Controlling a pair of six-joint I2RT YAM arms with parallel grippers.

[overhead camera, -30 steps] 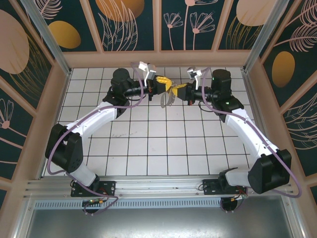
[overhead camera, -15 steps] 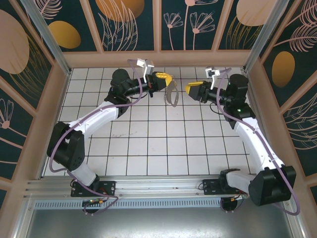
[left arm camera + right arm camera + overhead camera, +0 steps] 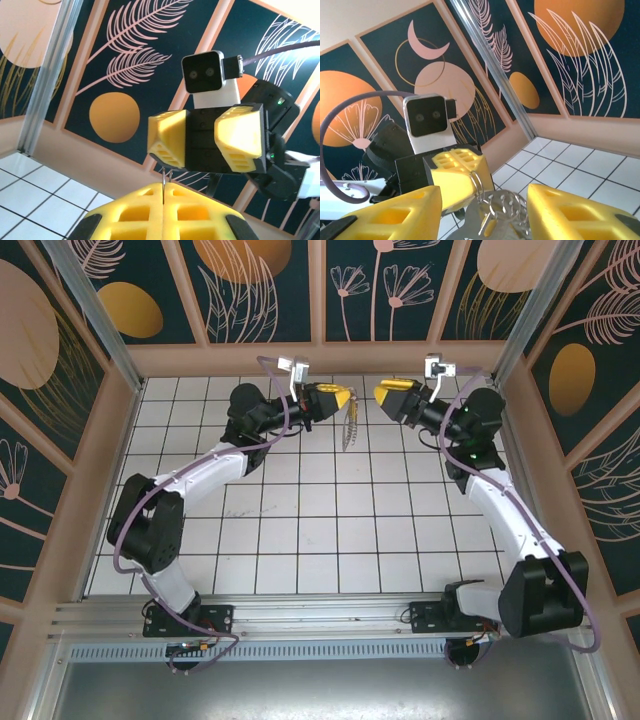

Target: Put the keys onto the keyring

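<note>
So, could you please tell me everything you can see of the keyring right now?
The keyring is a thin, pale metallic loop hanging in the air above the tiled table, pinched at its top by the shut left tool. From the right wrist it looks silvery, with small rings and a chain-like coil bunched below the grip. The open right tool faces it across a gap; nothing else appears to touch it.
</note>
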